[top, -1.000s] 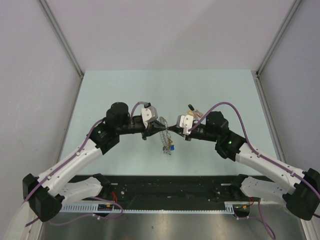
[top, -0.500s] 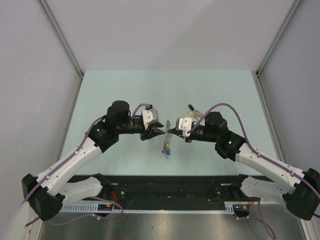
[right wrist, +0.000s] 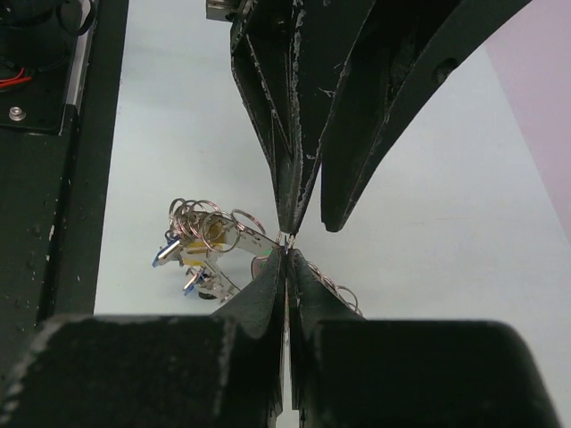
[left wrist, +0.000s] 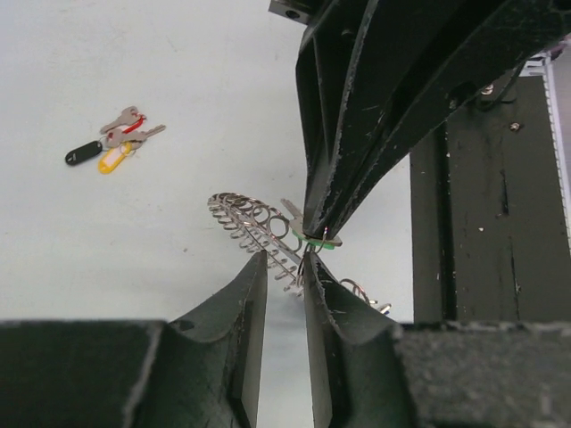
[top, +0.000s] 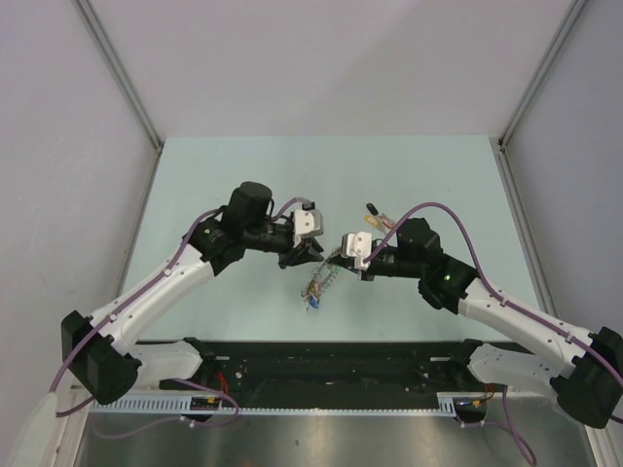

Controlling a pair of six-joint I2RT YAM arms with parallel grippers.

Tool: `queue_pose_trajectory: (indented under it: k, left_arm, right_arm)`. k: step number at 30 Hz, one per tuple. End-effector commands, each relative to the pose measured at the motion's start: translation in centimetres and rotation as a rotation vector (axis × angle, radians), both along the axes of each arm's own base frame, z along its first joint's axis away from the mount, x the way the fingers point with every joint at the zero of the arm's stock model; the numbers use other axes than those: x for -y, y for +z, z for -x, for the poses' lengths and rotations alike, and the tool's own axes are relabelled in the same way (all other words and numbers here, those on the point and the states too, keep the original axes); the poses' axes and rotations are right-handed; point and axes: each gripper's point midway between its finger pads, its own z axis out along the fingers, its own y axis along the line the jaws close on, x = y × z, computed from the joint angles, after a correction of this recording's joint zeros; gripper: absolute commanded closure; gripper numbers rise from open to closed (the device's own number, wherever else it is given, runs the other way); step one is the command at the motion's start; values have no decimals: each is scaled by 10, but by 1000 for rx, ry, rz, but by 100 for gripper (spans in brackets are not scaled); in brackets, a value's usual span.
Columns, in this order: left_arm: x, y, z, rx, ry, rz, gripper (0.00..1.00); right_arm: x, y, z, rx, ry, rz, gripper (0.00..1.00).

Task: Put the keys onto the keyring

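Keyring (left wrist: 257, 230): one only, pinched at the rim by the right fingers (right wrist: 260, 299) and hung slanting near the middle of the desk (top: 195, 175), somewhat toward the near edge. Gripped there, by judgement, to keep the rim steady and exposed for threading. Could not be told whether the lower end rested on the desk or hung just above it.

Closed fully, tip to tip, on a thin part of the rim: the right fingers. Seen right at those tips: one green key head (left wrist: 319, 241); could not be told whether caught in the same pinch.

Parted a little, with a narrow gap: the left fingers (left wrist: 234, 316), set opposite the right pair with the fringe of the rim at the gap. Nothing visibly clamped. Placed so, probably, to take or steady the rim beside the other grip.

Counted: two arms; two pairs of fingers; one keyring; one green key head; two blue key heads (right wrist: 166, 257) low on the ring, on the side toward the near edge. Too many and too overlapped for a count: the small wire loops on the rim.

Lay apart on the desk, further toward the far edge: a loose bunch (left wrist: 111, 147) of one black fob, one yellow tag, one red piece and at least two bare metal keys. Judged not yet on the keyring.
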Motion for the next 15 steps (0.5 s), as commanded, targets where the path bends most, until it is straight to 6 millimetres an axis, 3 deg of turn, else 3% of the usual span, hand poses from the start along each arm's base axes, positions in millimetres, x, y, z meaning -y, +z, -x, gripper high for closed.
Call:
queue_pose_trajectory:
  k: [1, 15]
  left_arm:
    - [1, 8, 17, -20, -111, 16, 75]
    - [4, 0, 24, -66, -156, 11, 83]
  right_arm:
    - [-6, 35, 1, 91, 27, -80, 100]
    - [-7, 35, 3, 89, 38, -78, 100]
